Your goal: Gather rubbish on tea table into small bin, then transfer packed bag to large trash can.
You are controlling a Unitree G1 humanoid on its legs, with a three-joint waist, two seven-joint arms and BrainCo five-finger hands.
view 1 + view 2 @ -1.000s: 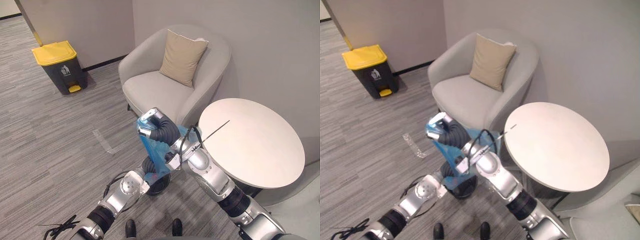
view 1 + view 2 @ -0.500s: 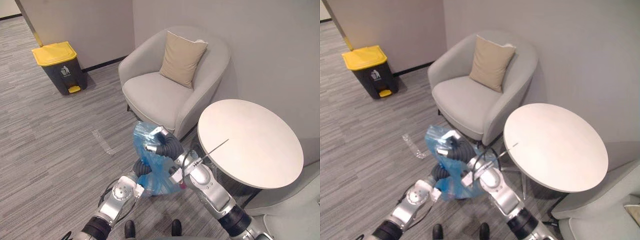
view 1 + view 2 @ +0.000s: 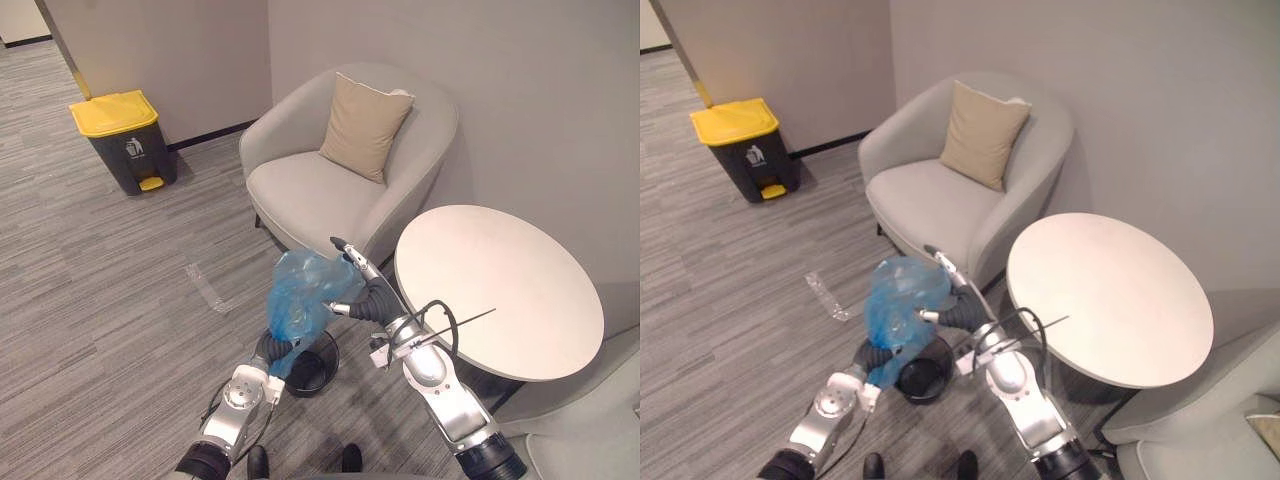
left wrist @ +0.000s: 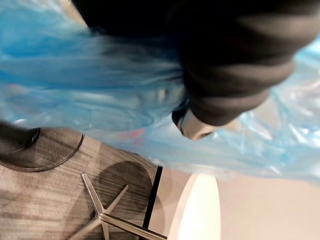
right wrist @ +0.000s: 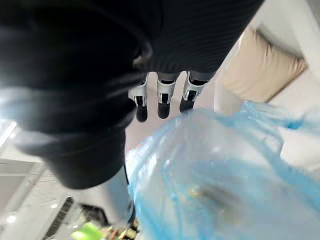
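Blue bag [image 3: 300,295] above small bin [image 3: 322,368]; right hand [image 3: 352,266] fingers straight against bag; left hand [image 3: 268,347] grip: closed on bag.

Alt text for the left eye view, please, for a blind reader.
A robot's left hand holds a translucent blue plastic bag over a small round black bin on the grey floor: the right hand straight-fingered against it, the left hand beneath. Nearby stand a round white table and a grey armchair with a beige cushion; a yellow-lidded dark trash can sits farther off.
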